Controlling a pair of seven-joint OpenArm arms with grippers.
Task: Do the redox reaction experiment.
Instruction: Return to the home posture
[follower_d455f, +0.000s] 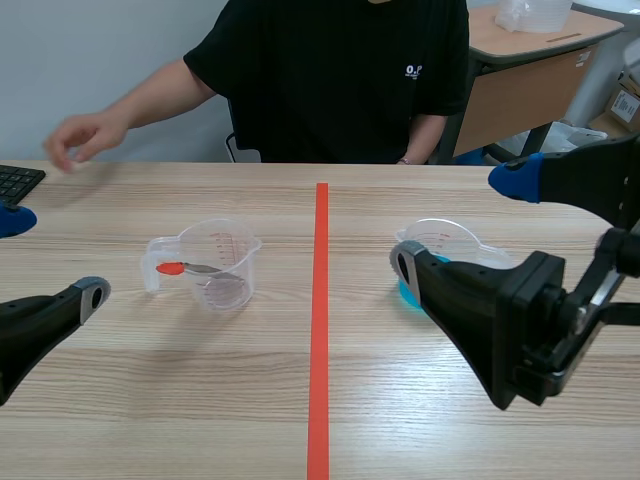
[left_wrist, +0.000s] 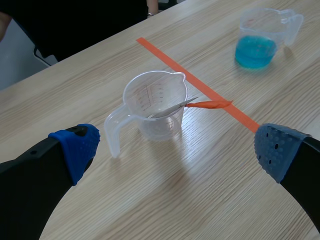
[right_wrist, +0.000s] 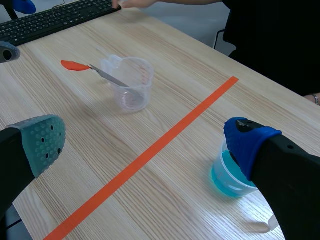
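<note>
Mostly open surface (follower_d455f: 200, 400) rings both cups. Left tool (left_wrist: 176, 150), spread wide, sits at the clear cup's (left_wrist: 155, 105) 9 o'clock; right tool (right_wrist: 145, 142), also apart, sits at the blue cup's (left_wrist: 256, 37) 4 o'clock.

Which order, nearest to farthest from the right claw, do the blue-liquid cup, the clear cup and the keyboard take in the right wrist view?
1. The blue-liquid cup, right beside the right claw's blue-padded finger.
2. The clear cup, ahead of the claw, across the orange tape line.
3. The keyboard, farthest, beyond the clear cup at the table's far edge.
</note>
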